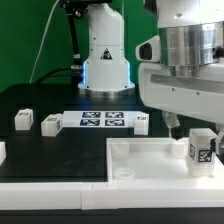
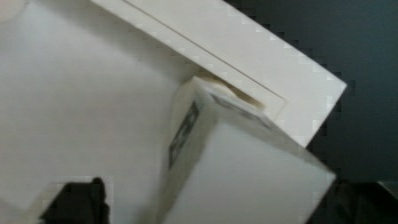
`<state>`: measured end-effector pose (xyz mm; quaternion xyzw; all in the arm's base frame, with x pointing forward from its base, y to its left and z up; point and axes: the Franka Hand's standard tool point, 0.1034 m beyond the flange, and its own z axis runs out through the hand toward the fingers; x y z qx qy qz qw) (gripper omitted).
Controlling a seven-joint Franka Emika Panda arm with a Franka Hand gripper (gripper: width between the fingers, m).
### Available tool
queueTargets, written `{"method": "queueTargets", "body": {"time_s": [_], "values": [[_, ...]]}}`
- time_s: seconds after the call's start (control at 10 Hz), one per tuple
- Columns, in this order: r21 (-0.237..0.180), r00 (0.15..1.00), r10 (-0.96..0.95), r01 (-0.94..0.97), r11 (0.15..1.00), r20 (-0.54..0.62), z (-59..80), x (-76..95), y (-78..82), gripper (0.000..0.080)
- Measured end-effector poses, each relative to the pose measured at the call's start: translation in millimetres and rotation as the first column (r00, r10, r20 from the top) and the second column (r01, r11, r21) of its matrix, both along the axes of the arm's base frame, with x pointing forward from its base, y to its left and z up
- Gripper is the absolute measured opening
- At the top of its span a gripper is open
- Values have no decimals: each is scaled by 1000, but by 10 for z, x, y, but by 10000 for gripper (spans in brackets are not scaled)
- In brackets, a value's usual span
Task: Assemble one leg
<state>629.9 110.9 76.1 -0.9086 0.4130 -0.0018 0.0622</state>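
Gripper [image 1: 196,128] is open above the leg [image 1: 201,148] on the tray [image 1: 150,156]; we judge it light, rigid, slick, best pinched across flat sides.

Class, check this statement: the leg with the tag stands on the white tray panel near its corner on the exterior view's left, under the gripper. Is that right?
Not quite. The leg stands near the corner on the exterior view's right, not its left. The rest holds: it stands on the white tray panel, under the gripper. The exterior view shows this.
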Motion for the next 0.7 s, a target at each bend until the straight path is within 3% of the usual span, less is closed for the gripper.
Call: {"method": "queueTargets", "body": {"time_s": [0.2, 0.4, 0.7], "values": [[-37, 973, 232, -231, 972, 18, 4, -4, 48, 648], [-68, 861, 508, -505, 860, 27, 17, 2, 55, 649], [-103, 666, 746, -740, 665, 25, 39, 17, 78, 649]]}}
